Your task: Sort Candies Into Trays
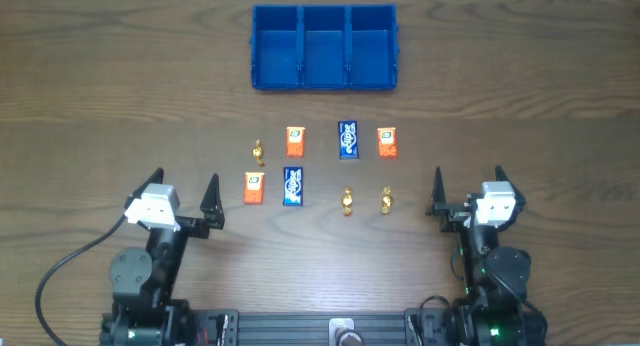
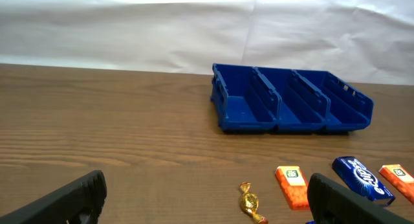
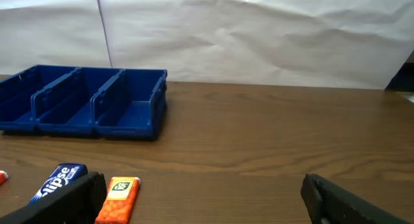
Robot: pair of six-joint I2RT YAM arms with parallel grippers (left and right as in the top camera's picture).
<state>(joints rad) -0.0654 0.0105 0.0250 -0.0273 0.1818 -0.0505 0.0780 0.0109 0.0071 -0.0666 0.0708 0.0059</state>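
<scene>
Crowding threatens — left gripper (image 1: 185, 191) and right gripper (image 1: 468, 188) gape empty; seizing the near orange box (image 1: 254, 187) could knock the neighbouring blue packet (image 1: 293, 186).

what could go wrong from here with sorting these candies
The nearer-row orange box and blue pack lie close together; grasping one may nudge the other.
The gold wrapped candies are small and rounded, so they may slip from a pinch.
The blue tray has three narrow compartments; an off-centre release could land in the wrong one.
</scene>
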